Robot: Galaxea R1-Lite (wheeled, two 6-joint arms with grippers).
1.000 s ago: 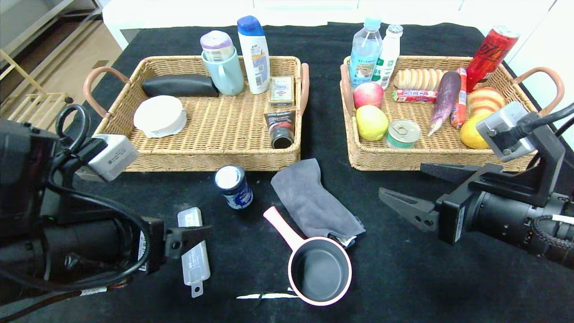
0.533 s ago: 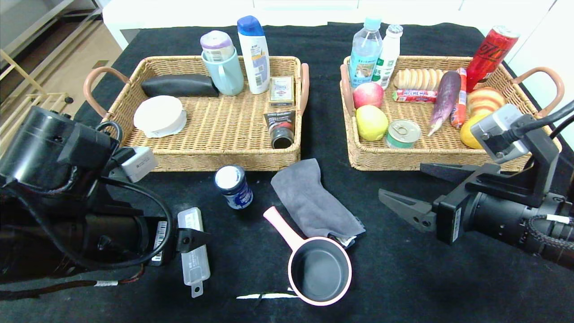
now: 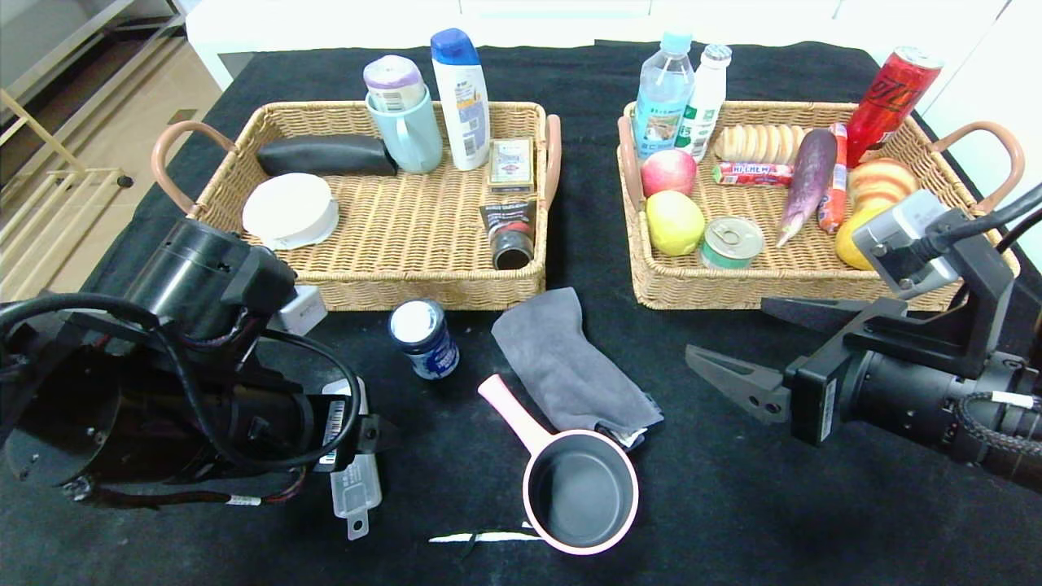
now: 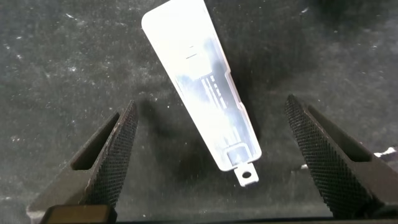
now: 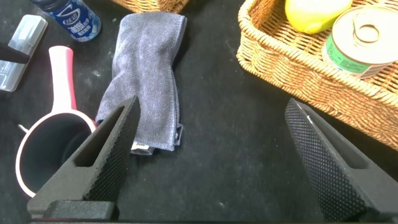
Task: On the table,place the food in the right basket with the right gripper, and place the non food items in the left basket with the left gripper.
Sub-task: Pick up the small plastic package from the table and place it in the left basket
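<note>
1. Four things lie loose on the table (image 3: 733, 505) ahead of the baskets: the plastic case (image 3: 356, 488), the blue jar (image 3: 423, 338), the grey cloth (image 3: 570, 366) and the pink saucepan (image 3: 574, 480). The green tin (image 3: 731, 242) already sits in the right basket (image 3: 692, 293).
2. My left gripper (image 4: 214, 162) hangs right over the case (image 4: 205, 87), jaws spread wide on either side of it, touching nothing.
3. That case looks light, stiff and slick, and it lies flat. I'd close across its narrow width near the middle, not on the little tab end (image 4: 246, 174), which looks flimsy. Thin plastic could squirt out or flex, so a gentle squeeze is my call.
4. It belongs in the left basket (image 3: 391, 293), just beyond.
5. My right gripper (image 3: 773, 350) waits low in front of the right basket, jaws wide apart and empty; its own camera shows the cloth (image 5: 146, 81) and saucepan (image 5: 50, 146) beneath.
6. Its job, the jar, stands upright near the left basket's front wall. Round, hard, probably weighty for its size: grip the body below the white cap.
</note>
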